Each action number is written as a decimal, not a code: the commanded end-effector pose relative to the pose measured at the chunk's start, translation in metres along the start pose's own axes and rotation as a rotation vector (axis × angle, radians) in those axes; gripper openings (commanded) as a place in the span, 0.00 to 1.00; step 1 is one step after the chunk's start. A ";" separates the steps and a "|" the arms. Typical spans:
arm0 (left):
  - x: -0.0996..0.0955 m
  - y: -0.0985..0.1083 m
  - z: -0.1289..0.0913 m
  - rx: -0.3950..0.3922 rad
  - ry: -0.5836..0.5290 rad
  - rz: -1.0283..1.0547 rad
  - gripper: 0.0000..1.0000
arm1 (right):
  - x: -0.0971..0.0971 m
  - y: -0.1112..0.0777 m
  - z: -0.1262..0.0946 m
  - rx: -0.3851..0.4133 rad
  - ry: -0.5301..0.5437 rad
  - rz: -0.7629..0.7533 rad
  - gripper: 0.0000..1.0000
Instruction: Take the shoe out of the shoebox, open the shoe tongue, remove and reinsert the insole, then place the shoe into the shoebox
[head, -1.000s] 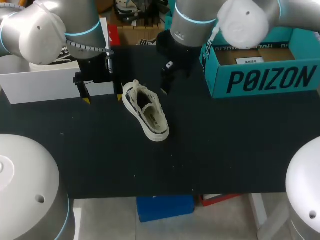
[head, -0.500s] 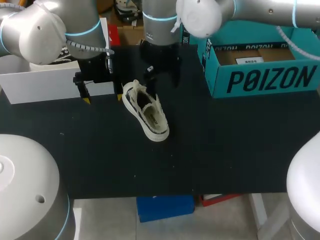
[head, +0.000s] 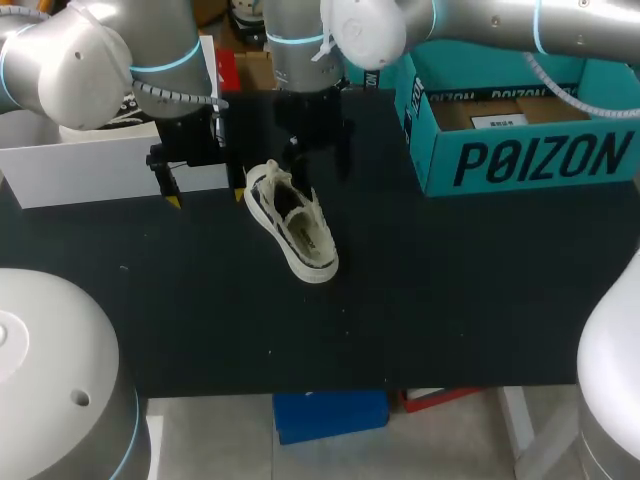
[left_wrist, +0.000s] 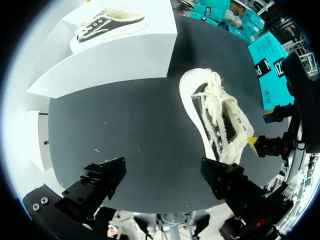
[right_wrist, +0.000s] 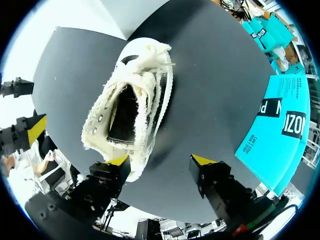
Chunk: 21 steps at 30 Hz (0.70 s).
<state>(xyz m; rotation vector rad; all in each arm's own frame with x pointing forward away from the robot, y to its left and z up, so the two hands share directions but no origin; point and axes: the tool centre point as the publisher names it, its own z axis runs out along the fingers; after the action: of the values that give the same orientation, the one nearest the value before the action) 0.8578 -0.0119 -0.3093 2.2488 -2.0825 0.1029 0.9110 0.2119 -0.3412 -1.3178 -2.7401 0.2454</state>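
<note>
As right end effector (right_wrist: 161, 160) hovers, shoe (right_wrist: 127, 105) beneath

Black matte tabletop (head: 450, 300), few pale specks scattered over surface. White box (head: 90, 170) sitting at tabletop's far left edge.

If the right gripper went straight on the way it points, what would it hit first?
Probably the shoe: the right gripper has one finger over its near rim, the other over bare table; depth unclear.
</note>
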 end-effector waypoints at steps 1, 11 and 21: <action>-0.001 0.000 0.000 0.001 0.003 0.001 1.00 | 0.000 -0.003 0.005 -0.056 -0.008 0.010 0.60; -0.001 0.000 0.000 0.001 0.003 0.001 1.00 | 0.004 0.009 0.022 -0.118 -0.001 0.032 0.49; -0.001 0.000 0.000 0.001 0.003 0.001 1.00 | 0.002 0.017 0.040 -0.134 0.002 0.034 0.49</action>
<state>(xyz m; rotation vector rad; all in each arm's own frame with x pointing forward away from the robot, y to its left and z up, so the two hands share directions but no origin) 0.8578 -0.0119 -0.3093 2.2489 -2.0824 0.1029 0.9149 0.2191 -0.3769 -1.3958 -2.7803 0.0673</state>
